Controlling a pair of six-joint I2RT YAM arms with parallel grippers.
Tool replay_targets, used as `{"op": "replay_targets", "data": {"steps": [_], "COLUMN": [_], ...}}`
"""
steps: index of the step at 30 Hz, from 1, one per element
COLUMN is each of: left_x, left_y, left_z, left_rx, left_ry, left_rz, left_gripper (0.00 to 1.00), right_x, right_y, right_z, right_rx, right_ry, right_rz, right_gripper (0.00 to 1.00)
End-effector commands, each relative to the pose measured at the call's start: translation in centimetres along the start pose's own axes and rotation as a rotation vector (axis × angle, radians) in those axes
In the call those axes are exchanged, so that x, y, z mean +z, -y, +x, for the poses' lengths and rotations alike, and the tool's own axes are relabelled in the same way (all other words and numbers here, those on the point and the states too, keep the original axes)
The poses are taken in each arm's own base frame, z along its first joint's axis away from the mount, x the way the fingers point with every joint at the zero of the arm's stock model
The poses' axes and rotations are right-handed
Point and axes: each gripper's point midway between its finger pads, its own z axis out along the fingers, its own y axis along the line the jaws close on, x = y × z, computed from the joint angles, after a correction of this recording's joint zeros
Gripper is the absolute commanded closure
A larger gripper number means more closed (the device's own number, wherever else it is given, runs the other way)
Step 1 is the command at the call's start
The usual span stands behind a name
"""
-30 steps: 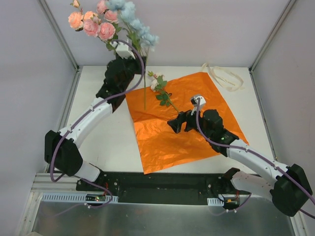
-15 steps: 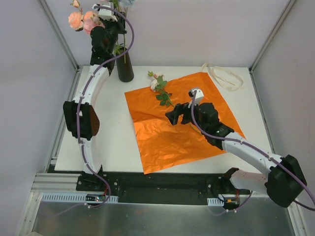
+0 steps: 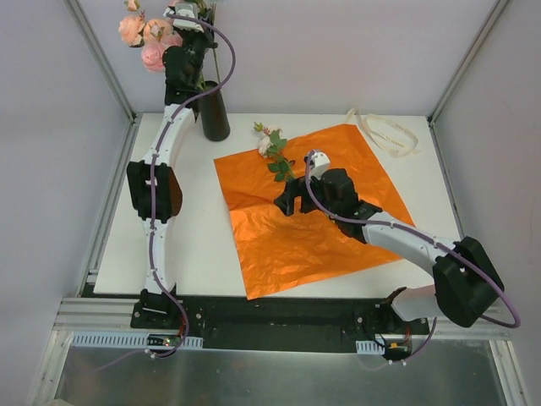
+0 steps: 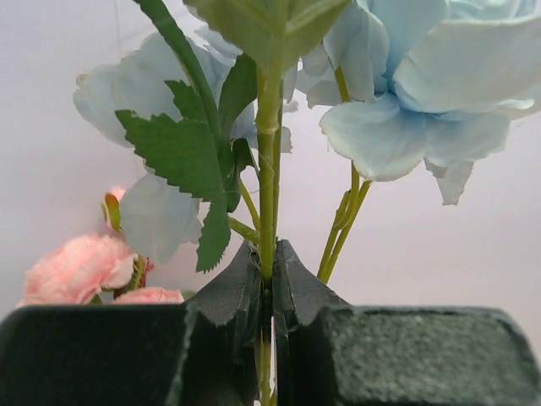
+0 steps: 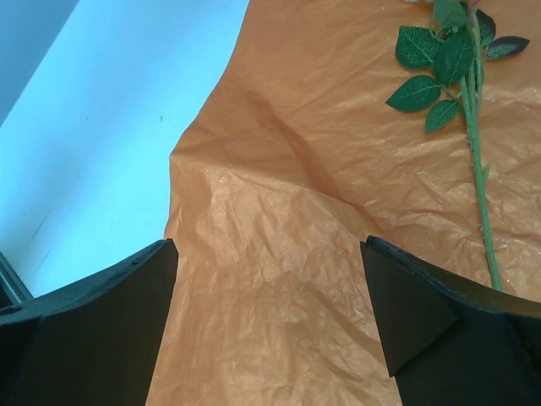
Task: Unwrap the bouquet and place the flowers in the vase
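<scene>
Two arms moved: flowers (image 3: 154,52) lifted above vase (image 3: 215,114), right jaws nearer loose stem (image 3: 278,164).

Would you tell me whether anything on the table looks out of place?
One flower lies alone on the orange paper, apart from the bunch clamped in the left gripper; a cream ribbon lies loose at the far right.

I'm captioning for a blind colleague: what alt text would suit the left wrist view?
The left gripper is shut on the thin green stems of the flowers, with pale blue roses above and pink roses at lower left.
</scene>
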Motion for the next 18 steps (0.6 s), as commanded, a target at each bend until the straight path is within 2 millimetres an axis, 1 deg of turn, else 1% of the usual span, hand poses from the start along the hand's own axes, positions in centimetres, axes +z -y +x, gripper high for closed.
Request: {"op": "replay_targets", "data": {"steps": [1,3,6,7,9,11,15,17,18], "left_x": [0.7,0.6,0.5,0.5,0.3,0.2,-0.8,-1.1,-1.2], "left_y": [-0.5,-0.5,-0.3,-0.3,-0.4,-0.6,-0.3,-0.3,-0.4], "left_z": [-8.0,-7.9,-8.8,-8.7,-9.2,-9.2,-6.7,-6.6,-7.0], "left_rx": [0.093,0.108,0.111,0.117,0.129,0.125,0.119,0.137,0.14], "left_ry": [0.194,0.187,0.196,0.193,0.195,0.189,0.15,0.144,0.148], "left_rz": [-0.014,-0.01,-0.003,-0.002,-0.013,-0.02,-0.012,-0.015,-0.022], "left_gripper": [1.0,1.0,1.0,1.0,1.0,1.0,1.0,1.0,1.0], "right_x": [0.7,1.0,1.5,1.7,1.8,1.8,1.8,1.7,1.6], "right_y": [-1.0,-0.8,-0.6,-0.4,-0.5,-0.6,-0.5,-0.5,-0.6], "right_z": [-2.4,-2.4,-2.1,-2.0,-2.2,-2.2,-2.2,-2.3,-2.3], "right_rx": [-0.028,-0.027,-0.026,-0.02,-0.011,-0.007,-0.007,-0.004,-0.004], "right_ry": [0.046,0.044,0.04,0.035,0.038,0.039,0.044,0.046,0.046], "right_rz": [-0.036,-0.031,-0.023,-0.02,-0.024,-0.031,-0.027,-0.026,-0.029], "right_gripper": [0.01,0.01,0.01,0.01,0.01,0.01,0.01,0.0,0.01]}}
